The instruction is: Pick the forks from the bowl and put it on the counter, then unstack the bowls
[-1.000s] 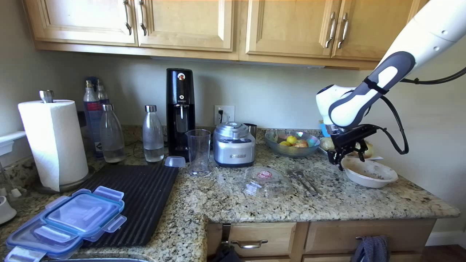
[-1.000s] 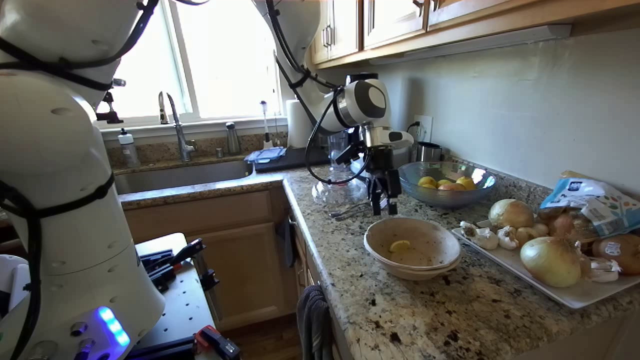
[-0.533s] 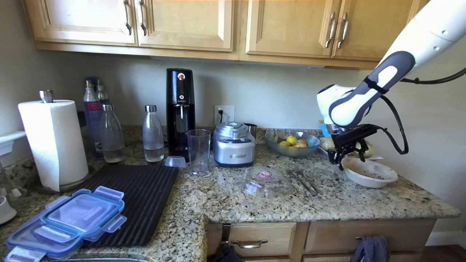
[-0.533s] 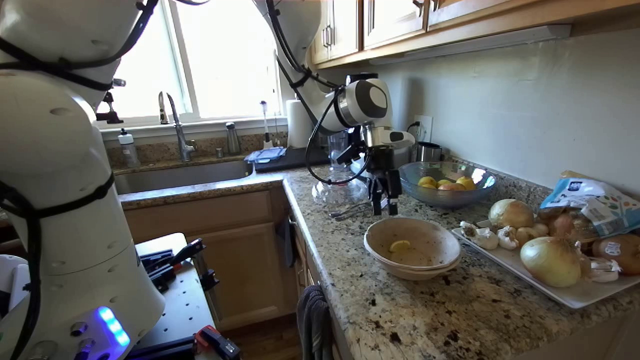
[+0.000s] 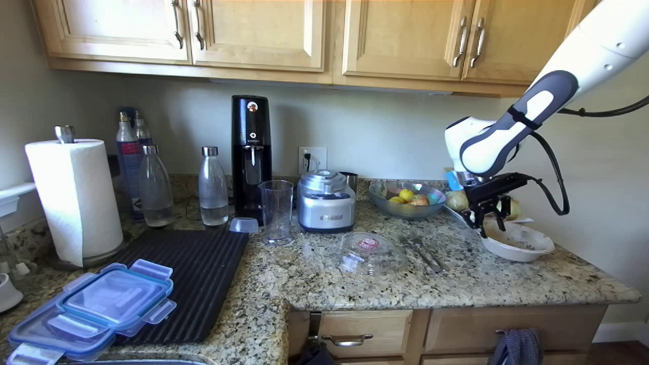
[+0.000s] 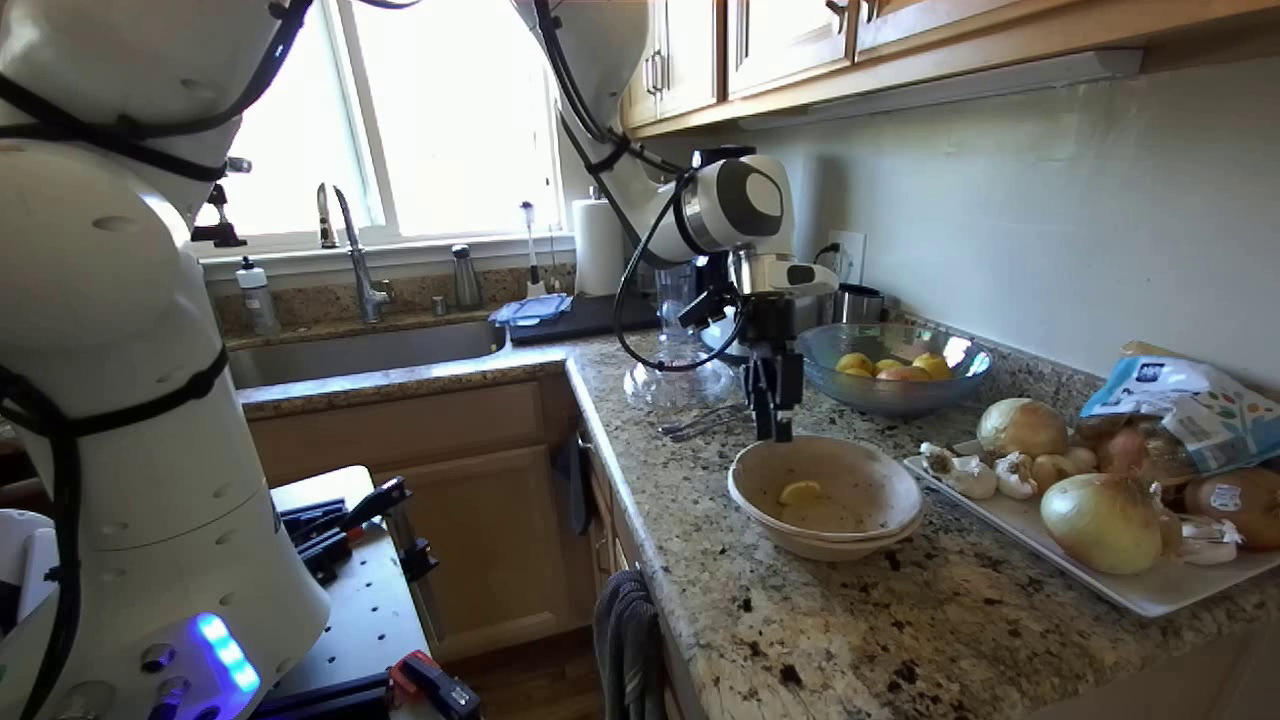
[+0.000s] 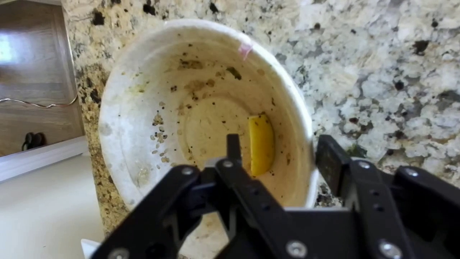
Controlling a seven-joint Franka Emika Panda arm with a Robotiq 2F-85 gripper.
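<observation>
Two off-white bowls [image 6: 858,480] stand stacked on the granite counter [image 5: 345,294]; both rims show in an exterior view. The upper bowl [image 7: 212,79] holds a yellow lemon wedge [image 7: 261,144] and food specks. Silvery forks [image 5: 425,255] lie on the counter beside the clear plastic lid. My gripper [image 7: 279,147] is at the bowls' rim, its jaws partly apart. In the wrist view one finger is over the bowl's inside and the other just outside the rim, with the rim between them. A gap shows on the inner side; whether the outer finger touches cannot be told.
A tray [image 6: 1010,515] of onions and garlic lies close to the bowls. The glass fruit bowl [image 6: 890,390] stands by the wall. A clear lid [image 5: 367,253], food processor [image 5: 326,203] and black drying mat [image 5: 187,284] are further along the counter.
Over the last half second my gripper has moved slightly toward the bowls and down to their rim, and its jaws have drawn closer together. The bowls and forks have stayed put.
</observation>
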